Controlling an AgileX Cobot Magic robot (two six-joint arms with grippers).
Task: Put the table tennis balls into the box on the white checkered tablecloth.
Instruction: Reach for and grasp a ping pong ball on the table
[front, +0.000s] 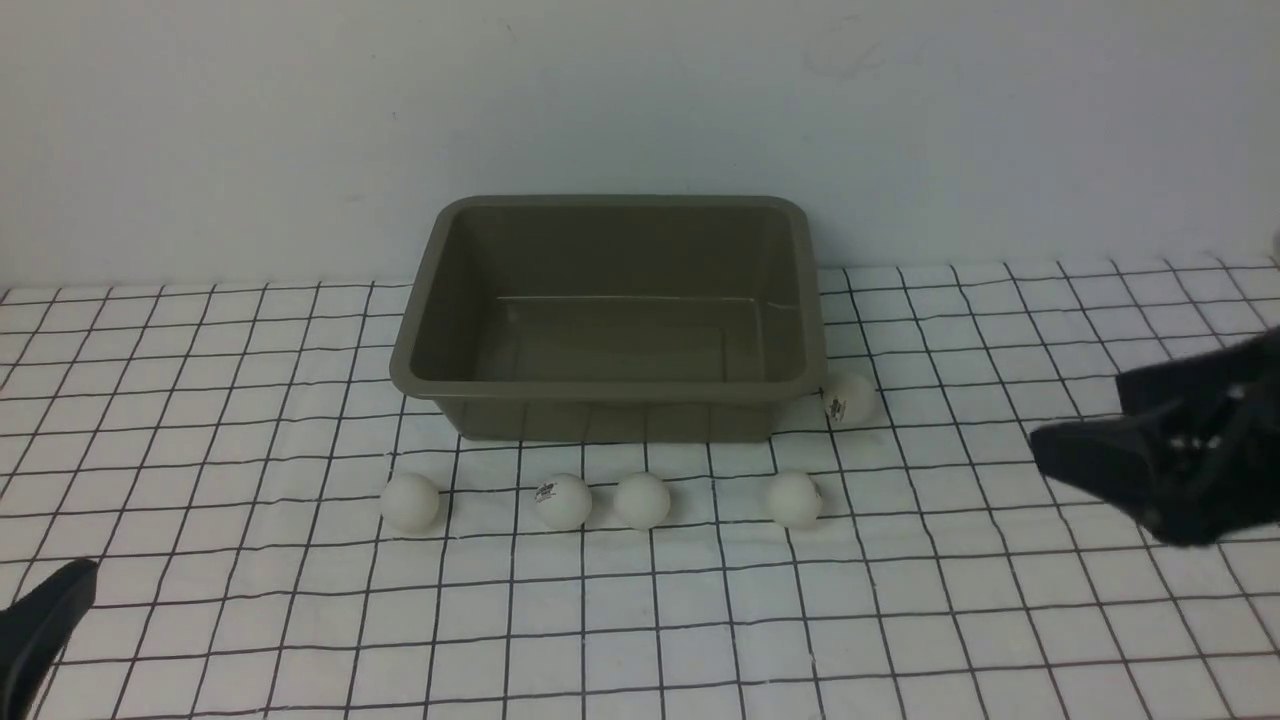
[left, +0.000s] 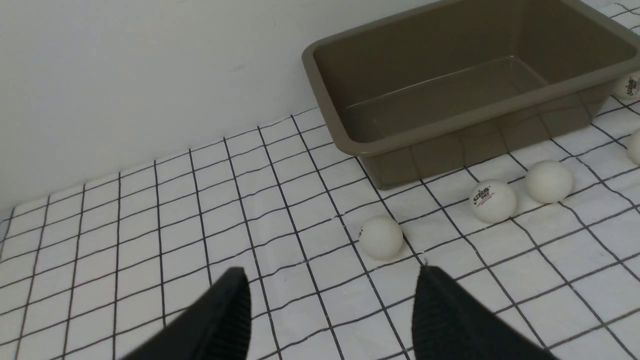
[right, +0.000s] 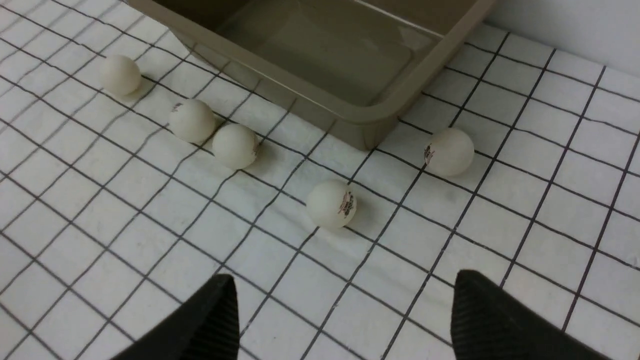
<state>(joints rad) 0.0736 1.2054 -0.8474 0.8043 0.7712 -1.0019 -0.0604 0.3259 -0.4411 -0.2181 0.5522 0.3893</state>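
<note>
Left wrist view: the box is an olive-grey plastic bin with rounded corners, a flared rim and sloped walls, and its bare floor shows. It stands on the white checkered tablecloth, a slightly wrinkled cloth with thin black lines forming squares. Small matte white balls lie outside the box, near its long front wall. Some of them carry a dark printed logo. The left gripper is released: its 2 black fingers stand apart with only cloth between them, on the far side of the nearest ball from the box.

Right wrist view: all 5 balls rest on the cloth outside the box. 4 form a loose row along the box's long front wall. The 5th sits just beside a box corner, its logo facing sideways. The right gripper is released too, with its fingers wide apart and nothing between them.

Front view: the row of 4 lies in front of the box and the 5th is at its front right corner. The left gripper is well apart from the box to the front left, and the right gripper is well apart to the box's right.
</note>
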